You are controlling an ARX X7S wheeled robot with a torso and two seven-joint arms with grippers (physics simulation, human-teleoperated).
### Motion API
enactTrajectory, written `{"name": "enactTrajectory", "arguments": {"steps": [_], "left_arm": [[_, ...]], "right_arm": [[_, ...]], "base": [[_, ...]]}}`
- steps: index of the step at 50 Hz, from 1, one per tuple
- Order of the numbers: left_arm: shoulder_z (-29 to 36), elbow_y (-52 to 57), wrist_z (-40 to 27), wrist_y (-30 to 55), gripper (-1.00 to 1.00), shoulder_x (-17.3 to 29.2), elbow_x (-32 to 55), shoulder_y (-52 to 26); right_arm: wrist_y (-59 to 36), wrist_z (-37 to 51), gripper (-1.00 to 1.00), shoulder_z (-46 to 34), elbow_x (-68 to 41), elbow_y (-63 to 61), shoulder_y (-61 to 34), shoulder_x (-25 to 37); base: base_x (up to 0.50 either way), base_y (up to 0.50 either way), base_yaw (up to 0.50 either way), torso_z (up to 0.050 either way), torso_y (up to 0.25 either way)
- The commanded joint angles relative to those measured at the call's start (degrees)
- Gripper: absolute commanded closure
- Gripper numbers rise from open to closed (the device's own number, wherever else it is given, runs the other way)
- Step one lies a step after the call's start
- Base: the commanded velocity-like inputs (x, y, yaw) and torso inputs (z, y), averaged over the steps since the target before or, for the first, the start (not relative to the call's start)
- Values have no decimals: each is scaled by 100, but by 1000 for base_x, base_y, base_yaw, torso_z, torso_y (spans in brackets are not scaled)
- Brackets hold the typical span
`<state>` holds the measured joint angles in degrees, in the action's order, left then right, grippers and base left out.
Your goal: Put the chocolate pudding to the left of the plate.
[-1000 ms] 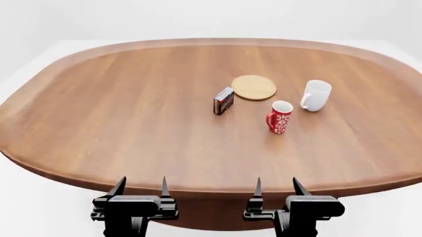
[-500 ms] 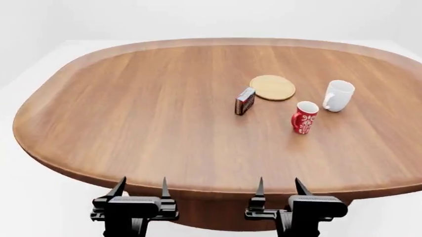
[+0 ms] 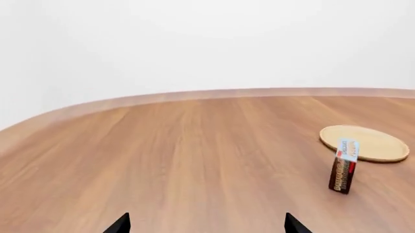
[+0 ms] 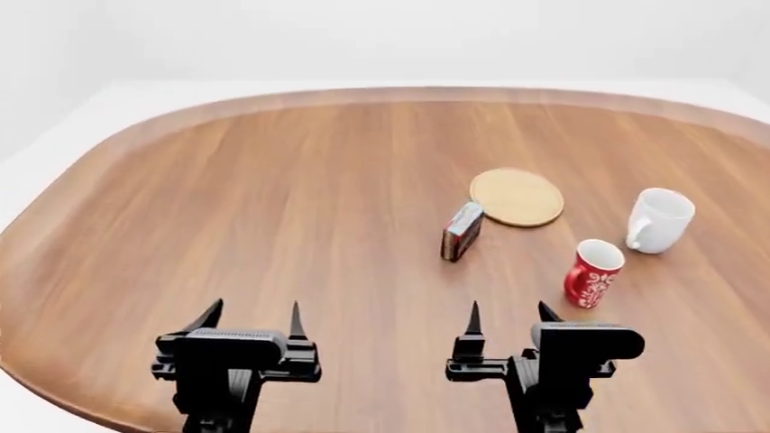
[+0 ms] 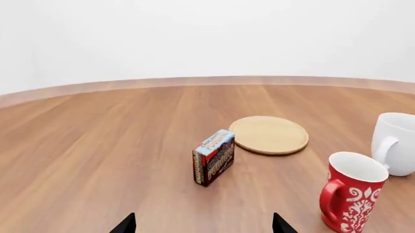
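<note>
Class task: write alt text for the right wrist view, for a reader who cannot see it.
A small dark brown and red pudding carton with a light blue top stands upright on a brown wooden table, close beside a flat round light-tan wooden plate. Nearer the camera stands a red patterned mug, with a white mug behind it. Two dark fingers show, spread apart and holding nothing.
</note>
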<state>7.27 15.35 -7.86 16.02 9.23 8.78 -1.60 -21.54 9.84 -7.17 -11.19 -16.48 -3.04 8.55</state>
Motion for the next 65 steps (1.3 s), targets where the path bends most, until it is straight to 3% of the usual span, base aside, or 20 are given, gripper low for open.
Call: {"name": "enactTrajectory", "arguments": {"steps": [1, 43, 65], "left_arm": [[-41, 287, -68, 383, -100, 115, 110, -72], [49, 434, -172, 467, -100, 246, 285, -40], [65, 552, -253, 489, -100, 316, 352, -3]], "right_arm": [[-625, 62, -100, 8, -199, -351, -185, 95], [-542, 165, -100, 29, -446, -313, -191, 207], [-703, 356, -100, 34, -537, -397, -217, 232]], "base": [[500, 39, 0, 0, 0], [497, 13, 0, 0, 1], [62, 0, 0, 0, 0]]}}
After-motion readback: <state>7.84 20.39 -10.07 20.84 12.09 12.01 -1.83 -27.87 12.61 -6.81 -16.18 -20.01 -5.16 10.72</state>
